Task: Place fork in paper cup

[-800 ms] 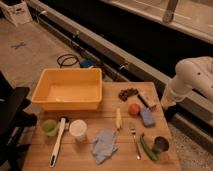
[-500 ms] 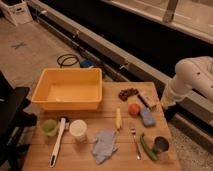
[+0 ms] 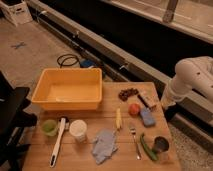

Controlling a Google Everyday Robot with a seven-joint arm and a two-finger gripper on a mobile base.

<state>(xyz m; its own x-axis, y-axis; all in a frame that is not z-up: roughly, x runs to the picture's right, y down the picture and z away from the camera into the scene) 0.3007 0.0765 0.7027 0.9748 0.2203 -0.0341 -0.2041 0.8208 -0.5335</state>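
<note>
While the white arm (image 3: 192, 80) hangs well right of the paper cup (image 3: 78, 130), past the table's right edge, I see the gripper (image 3: 167, 101) at its lower end, up and away from the cup. Can't tell if it's apart or together.

The fork (image 3: 134, 141) lies flat on the wooden table (image 3: 112, 111), right of the cup, w/ a crumpled blue-grey cloth (image 3: 104, 145) between the two. The cup stands upright, not touching the fork.

Just left of the cup lies a white-handled utensil (image 3: 57, 142), and past that a green cup (image 3: 49, 127). Behind the cup sits a yellow bin (image 3: 67, 103).

Farther right of the cup than the fork are a green veg (image 3: 147, 147) and a dark can (image 3: 160, 145), side by side.

Back-right of the cup, going outward, approx.: a yellow banana-like item (image 3: 118, 119), a red-orange fruit (image 3: 133, 109), a blue sponge (image 3: 147, 117) and a dark cluster, prob. grapes (image 3: 127, 93).
</note>
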